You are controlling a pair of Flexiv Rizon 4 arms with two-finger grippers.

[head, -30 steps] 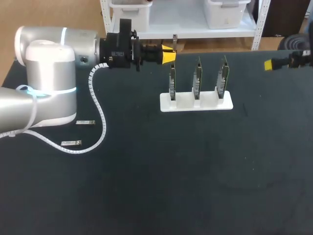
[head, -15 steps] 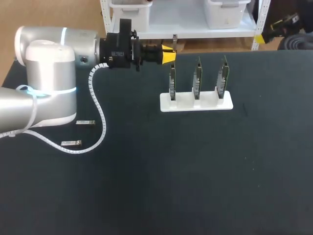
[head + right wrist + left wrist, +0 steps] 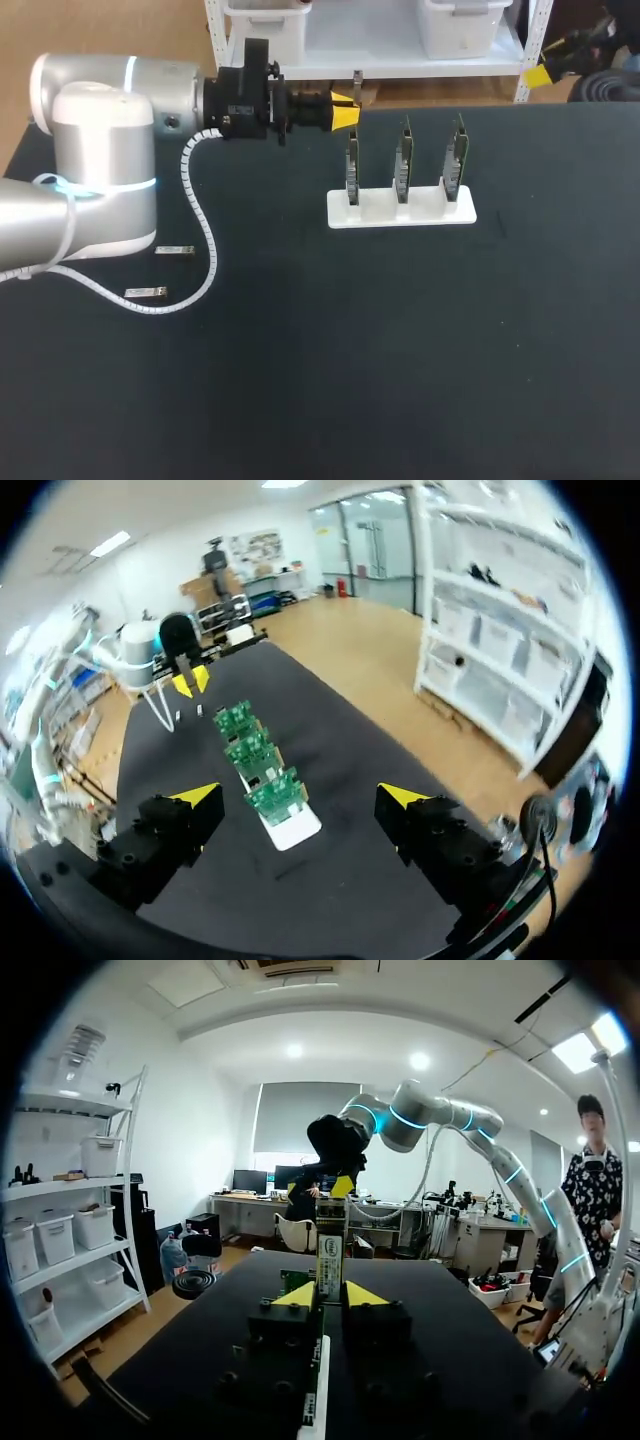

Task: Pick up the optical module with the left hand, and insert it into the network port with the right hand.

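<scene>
My left gripper (image 3: 345, 112) is over the table's back edge, left of the boards, shut on a slim metal optical module (image 3: 357, 84) that sticks up from its yellow tips. The left wrist view shows the module (image 3: 330, 1248) standing upright between both fingers of that gripper (image 3: 331, 1296). A white holder (image 3: 401, 212) carries three upright green network boards (image 3: 404, 160). My right gripper (image 3: 558, 62) hangs past the table's back right corner, open and holding nothing (image 3: 300, 796). From there the boards (image 3: 262, 772) lie ahead and below, and the left gripper (image 3: 189, 681) sits beyond them.
Two more optical modules (image 3: 174, 250) (image 3: 146, 292) lie flat on the black table (image 3: 400, 350) beside my left arm's base. A white spiral cable (image 3: 205, 235) hangs from the left arm down to the table.
The right gripper rose a little from above the right edge, moved back past the far edge and then barely shifted. The left arm and its module stayed still.
</scene>
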